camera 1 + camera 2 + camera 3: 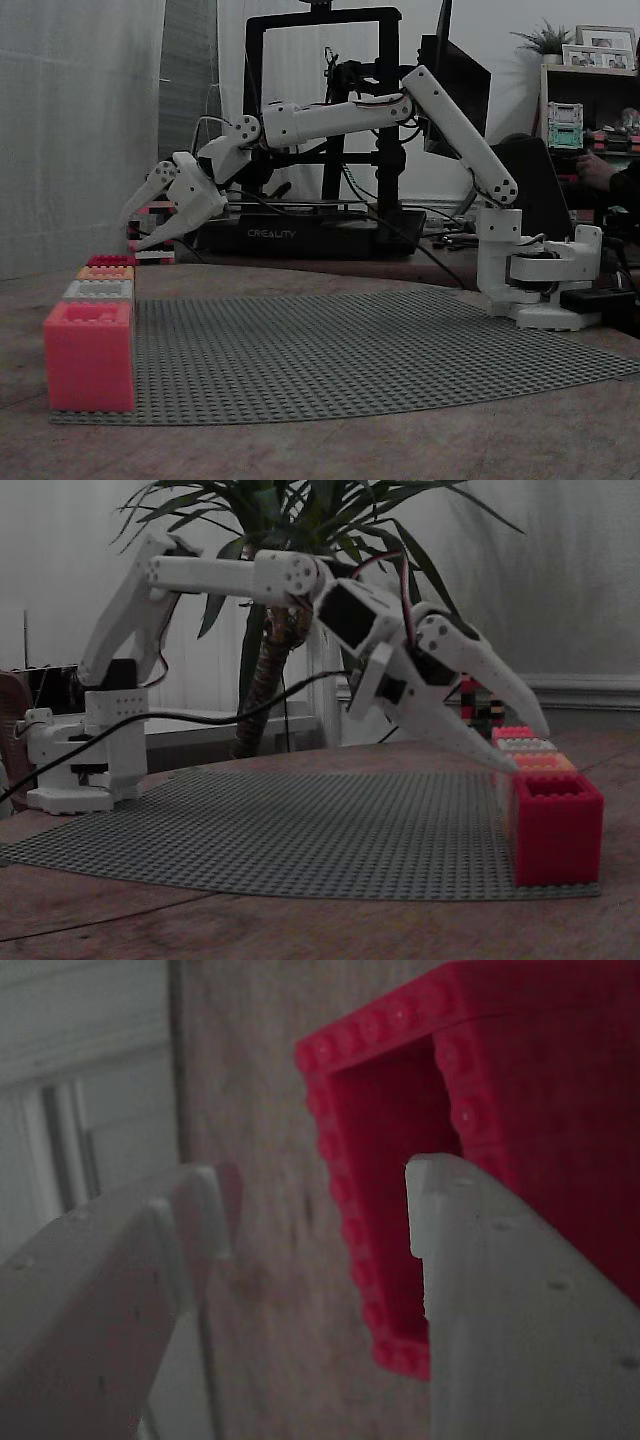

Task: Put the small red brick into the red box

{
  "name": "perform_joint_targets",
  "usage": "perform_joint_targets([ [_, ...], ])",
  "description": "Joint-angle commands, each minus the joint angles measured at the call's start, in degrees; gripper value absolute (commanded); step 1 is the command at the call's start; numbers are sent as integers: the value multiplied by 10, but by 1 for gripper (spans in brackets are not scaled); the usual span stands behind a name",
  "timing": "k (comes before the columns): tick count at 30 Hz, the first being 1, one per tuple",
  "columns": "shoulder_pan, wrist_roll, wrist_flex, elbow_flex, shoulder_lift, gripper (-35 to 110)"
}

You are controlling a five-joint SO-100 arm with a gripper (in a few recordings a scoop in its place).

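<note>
A row of open-topped boxes stands along the edge of the grey studded baseplate (350,350). Nearest in both fixed views is a big red box (88,355) (557,825). Behind it come a white box (98,290), an orange box (105,272) and a small red box (110,260) at the far end. My white gripper (130,230) (530,750) hangs open above the far part of this row with nothing between its fingers. In the wrist view the gripper (318,1200) spans the rim of a red box (400,1110), whose hollow looks dark inside.
A low stack of coloured bricks (480,705) stands behind the row. A black 3D printer (320,200) sits behind the arm. The arm's base (540,280) stands at the plate's other edge, and a cable (200,715) trails to it. A potted plant (290,540) rises behind.
</note>
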Motion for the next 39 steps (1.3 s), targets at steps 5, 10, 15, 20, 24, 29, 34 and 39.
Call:
perform_joint_targets([
  [5, 1, 11, 43, 17, 157, 0],
  [10, -19, 16, 96, 153, 330, 0],
  [15, -43, 7, 129, 401, 550, 0],
  [20, -69, 6, 185, 691, 788, 0],
  [24, -82, 9, 231, 892, 994, 0],
  [29, -84, 17, 305, 1034, 1174, 0],
  [34, -110, 37, 375, 1081, 1278, 0],
  [39, -124, 47, 417, 1085, 1319, 0],
])
